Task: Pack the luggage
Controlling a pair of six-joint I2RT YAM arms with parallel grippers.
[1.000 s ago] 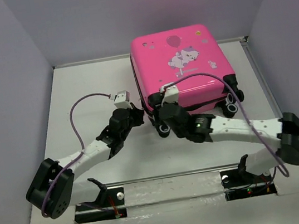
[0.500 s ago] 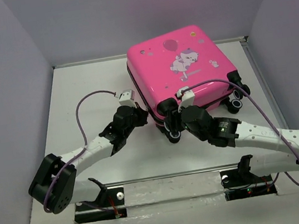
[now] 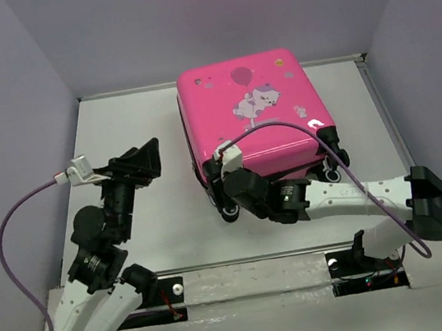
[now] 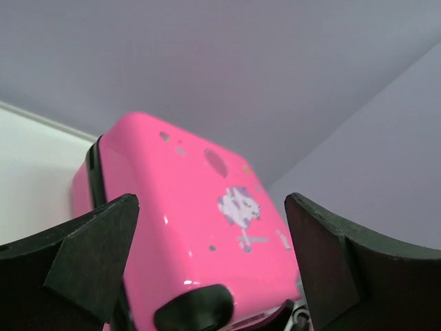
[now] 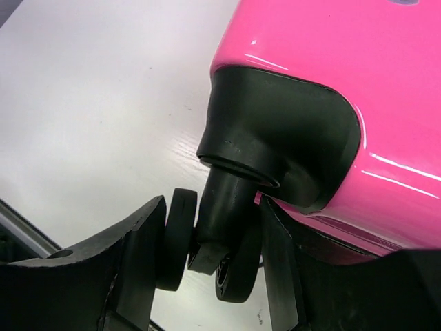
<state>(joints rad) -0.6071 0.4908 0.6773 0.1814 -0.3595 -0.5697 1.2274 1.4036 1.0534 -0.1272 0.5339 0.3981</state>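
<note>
Since the earlier frame the left arm has pulled back off the pink suitcase [image 3: 251,115] and lifted. The left gripper [image 3: 144,162] now hangs over the left part of the table [image 3: 116,131] with its jaws spread wide and nothing between them. The suitcase has slid left and turned a bit.

It lies flat and closed, cartoon print up, at the back middle of the table near the rear wall, its wheels toward the arms. The right gripper [image 5: 213,227] is low at the near-left corner. Its fingers [image 5: 131,262] are opening on either side of the black caster wheel [image 5: 180,238] there. The left wrist view looks across at the suitcase from well apart.
</note>
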